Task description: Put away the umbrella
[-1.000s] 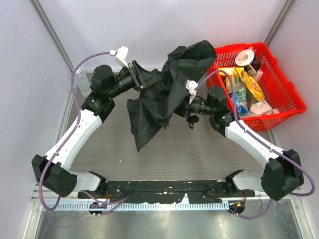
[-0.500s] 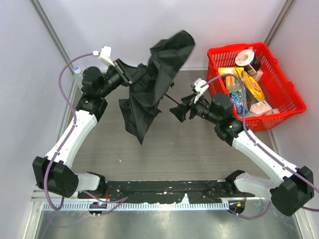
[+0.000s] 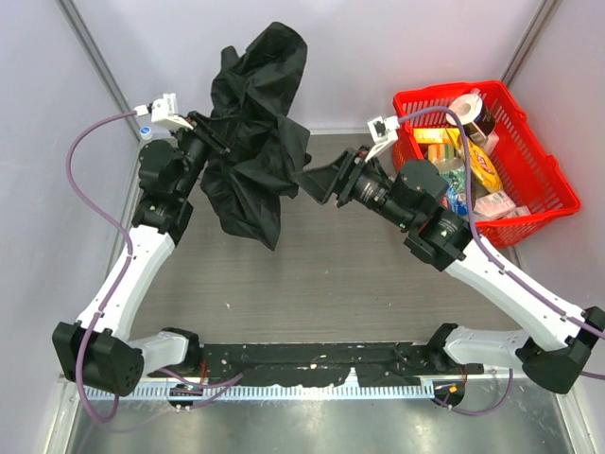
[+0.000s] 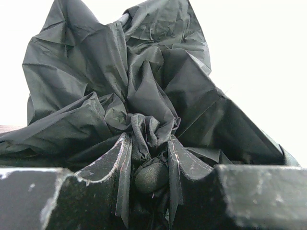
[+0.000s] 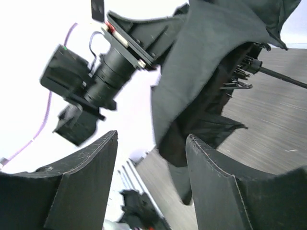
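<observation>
Left gripper [image 3: 204, 132] clenched on the umbrella [image 3: 250, 123], far-left over the desk [image 3: 331, 284]. Black canopy is bunched and crumpled; one lobe sticks up against the far wall, the rest hangs down toward the desk. Top view can't show whether the lower tip touches the desk.

Left wrist view gives the grasp: left gripper [image 4: 149, 158] has both fingers [image 4: 120, 160] pressed on a twisted knot of umbrella [image 4: 120, 81] fabric, with a rounded black knob between them. Not visible from above.

Right gripper [image 3: 317, 182] released, jaws wide, nothing in them. It sits just right of the hanging canopy, pointed at it. Touching or apart: can't tell from above.

Right wrist view: right gripper [image 5: 152, 139] spread, gap empty, umbrella [image 5: 206, 62] ahead of it and apart from the fingers. This view alone shows the canopy's underside, with clustered rib ends [image 5: 240, 72] and a thin shaft [image 5: 283, 76] running right.

Red basket [image 3: 444, 91] with packaged goods sits far-right on the desk, behind the right arm, well apart from the umbrella.
</observation>
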